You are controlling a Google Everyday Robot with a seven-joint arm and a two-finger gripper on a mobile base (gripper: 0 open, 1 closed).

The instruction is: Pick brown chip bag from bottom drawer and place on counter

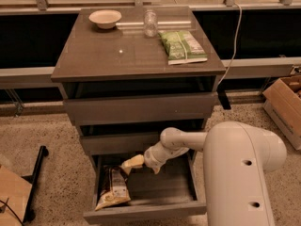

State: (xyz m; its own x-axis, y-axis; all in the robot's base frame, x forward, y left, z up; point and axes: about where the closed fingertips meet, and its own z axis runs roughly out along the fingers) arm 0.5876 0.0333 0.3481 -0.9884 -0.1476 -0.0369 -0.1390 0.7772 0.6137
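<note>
The brown chip bag (114,188) lies flat in the left part of the open bottom drawer (146,213); it has a dark middle, a white label and a pale yellow lower end. My gripper (144,166) reaches into that drawer from the right and hovers just above and to the right of the bag's upper end. Its pale fingers (133,162) are spread apart with nothing between them. The counter (117,55) is the glossy top slab of the cabinet, above all three drawers.
On the counter stand a pale bowl (105,19), a glass jar (150,23) and a green-and-white bag (182,46). The two upper drawers are slightly out. A cardboard box (284,102) sits on the floor at right, and a black stand (35,173) at left.
</note>
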